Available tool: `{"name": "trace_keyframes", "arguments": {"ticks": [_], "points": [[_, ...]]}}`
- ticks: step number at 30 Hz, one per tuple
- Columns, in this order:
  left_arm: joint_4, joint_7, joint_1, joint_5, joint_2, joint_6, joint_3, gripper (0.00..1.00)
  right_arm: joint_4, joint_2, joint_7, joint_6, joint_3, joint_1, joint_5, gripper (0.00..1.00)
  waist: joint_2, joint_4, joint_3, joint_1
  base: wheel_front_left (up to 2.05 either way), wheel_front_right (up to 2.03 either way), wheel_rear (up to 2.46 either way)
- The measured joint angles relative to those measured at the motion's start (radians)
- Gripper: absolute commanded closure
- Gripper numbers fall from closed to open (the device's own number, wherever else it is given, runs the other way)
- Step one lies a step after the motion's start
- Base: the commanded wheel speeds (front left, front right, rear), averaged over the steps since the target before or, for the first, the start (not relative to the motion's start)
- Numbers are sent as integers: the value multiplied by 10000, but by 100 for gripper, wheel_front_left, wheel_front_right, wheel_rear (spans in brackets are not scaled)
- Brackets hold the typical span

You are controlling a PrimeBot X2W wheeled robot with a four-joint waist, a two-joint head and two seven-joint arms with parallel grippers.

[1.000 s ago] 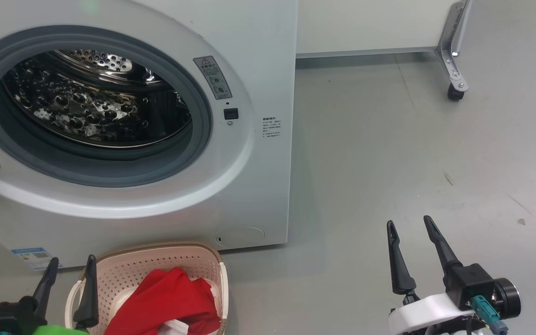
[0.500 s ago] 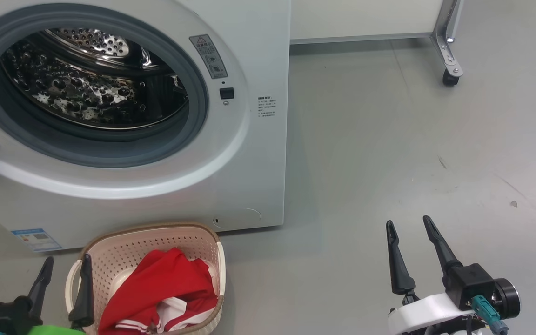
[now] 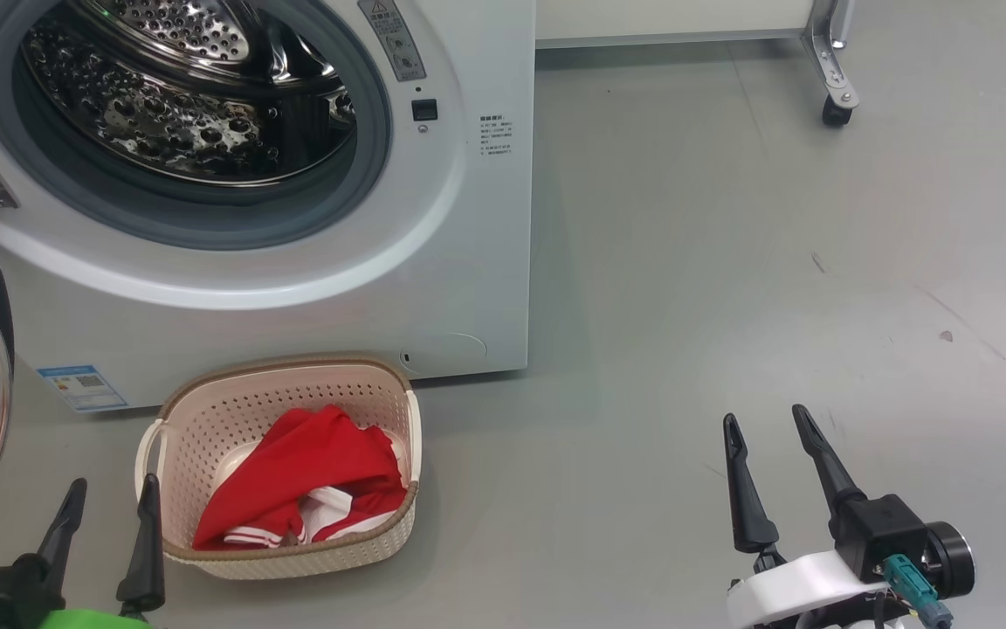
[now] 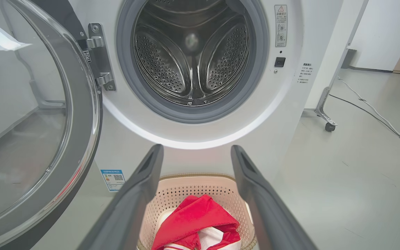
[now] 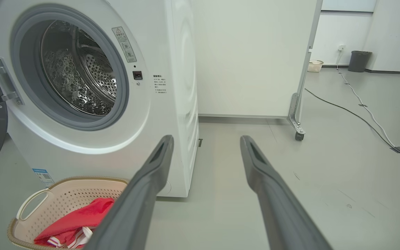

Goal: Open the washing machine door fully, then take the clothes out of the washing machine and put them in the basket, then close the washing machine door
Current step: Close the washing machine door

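The washing machine [image 3: 468, 262] stands on the grey floor [image 3: 730, 262] with its round opening uncovered, so the perforated steel drum [image 3: 171, 114] is seen behind the grey gasket [image 3: 206, 223]. The washing machine door [image 4: 36, 114] is swung wide out to the robot's left and hangs on its metal hinge [image 4: 99, 59]; in the left wrist view its clear glass faces the camera. The basket [image 3: 293, 371] stands on the floor just in front of the lower front of the machine, below the opening and near the small blue label [image 3: 84, 387]. The clothes [image 3: 302, 489] lie inside the basket as a red bundle with white stripes (they rest more toward the near wall of it). The left gripper [image 3: 114, 480] hovers well back from the basket and higher than it, released, its two dark fingers spread apart and grasping nothing; in its own wrist view the basket with the clothes shows between these fingers. The right gripper [image 3: 765, 414] is well apart to the right, above bare floor, also released with the fingers spread and nothing between them. Farther back, to the right of the machine, a metal leg with a caster [image 3: 830, 87] stands on the floor.
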Motion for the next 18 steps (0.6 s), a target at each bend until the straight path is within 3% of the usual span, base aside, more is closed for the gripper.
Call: {"name": "trace_keyframes", "arguments": {"ticks": [18], "points": [[15, 0, 0, 119, 15, 2, 194, 0, 58, 0, 0, 0, 52, -19, 0, 0, 0, 37, -26, 0, -87, 87, 0]]}}
